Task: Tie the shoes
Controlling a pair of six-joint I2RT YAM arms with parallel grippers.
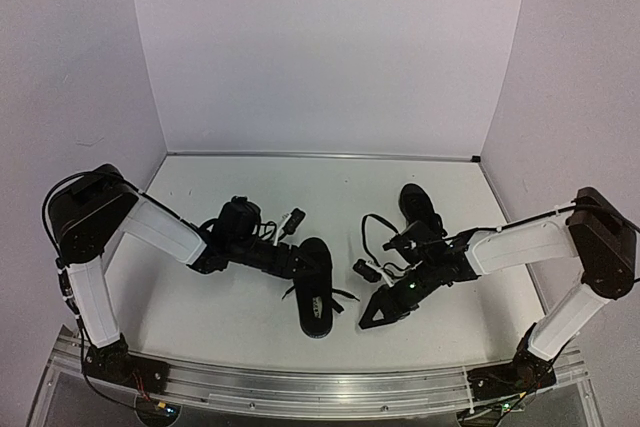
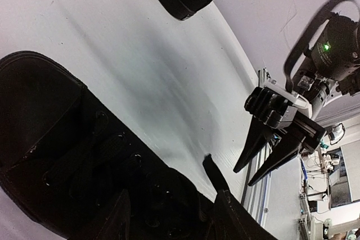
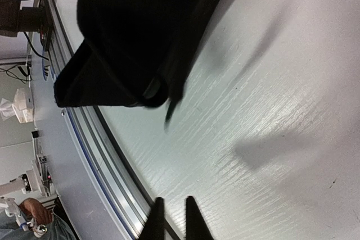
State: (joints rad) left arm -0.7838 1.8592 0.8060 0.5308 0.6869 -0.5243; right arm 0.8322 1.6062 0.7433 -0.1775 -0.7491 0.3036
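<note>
Left wrist view: the left gripper [image 2: 174, 203] has its fingers [image 2: 121, 220] spread wide, one on each side of the laced top of the near shoe [image 2: 62, 133]. A short lace end [image 2: 212, 173] sticks up between them. Whether the pads touch the shoe cannot be told.

In the right wrist view, the right gripper [image 3: 174, 209] holds its fingers [image 3: 156, 217] only a little apart, with nothing in the narrow gap. They hang over bare table [image 3: 270, 139] close to its near edge. From the left wrist camera the same slim gap shows between its tapered tips. The near shoe fills the top of the right wrist view, apart from those fingers, with a thin lace tip hanging off its edge.

From the top camera, the near shoe lies about the middle of the table towards the near edge, its length running from far to near. Loose lace strands trail out on both sides of it. The left arm reaches in to it from the left, and the right gripper points down beside the shoe's right side. The far shoe [image 1: 418, 205] sits right of the middle and farther back, behind the right arm's wrist and well apart from the near shoe. A metal rail [image 1: 300, 382] runs along the near edge.
</note>
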